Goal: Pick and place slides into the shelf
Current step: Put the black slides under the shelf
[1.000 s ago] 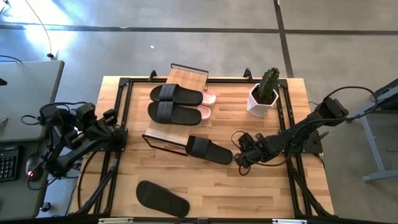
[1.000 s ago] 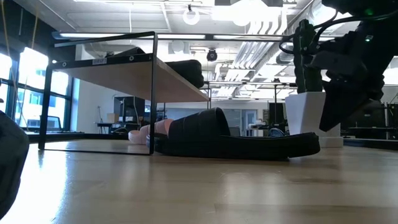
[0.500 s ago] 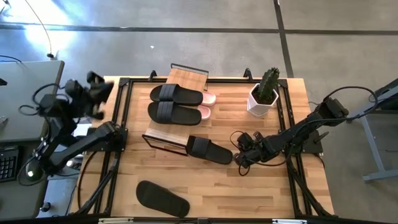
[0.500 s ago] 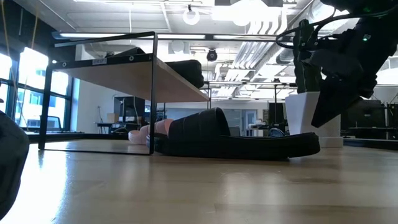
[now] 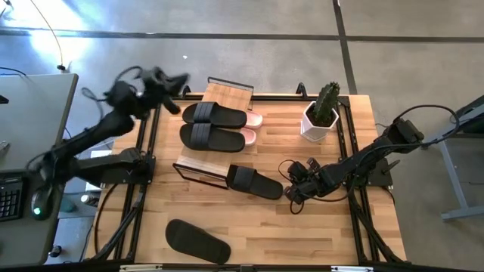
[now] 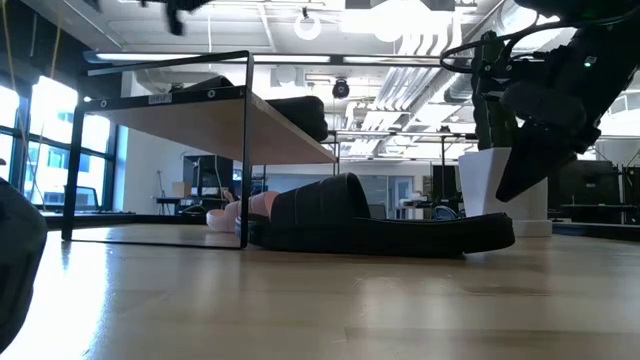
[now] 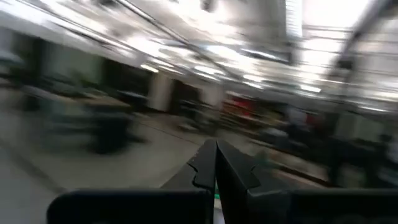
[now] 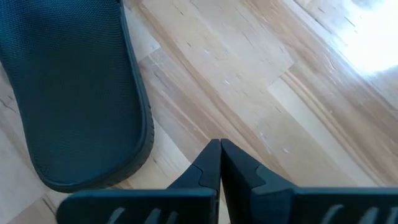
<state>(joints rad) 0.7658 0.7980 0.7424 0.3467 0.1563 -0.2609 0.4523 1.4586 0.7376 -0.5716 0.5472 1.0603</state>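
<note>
Slides (image 5: 214, 115) are sitting on the shelf (image 5: 198, 162); two are lying loose, one beside the shut, empty right hand (image 5: 290, 192).

- From the high view we look straight down on the whole table (image 5: 302, 227).
- From the low view we look level across the tabletop, close to the shelf (image 6: 215, 115), into the room beyond.
- The left wrist view faces the room, well above the table.
- The right wrist view looks down, close to the black slide (image 8: 74, 93), which the high and low views share.
</note>
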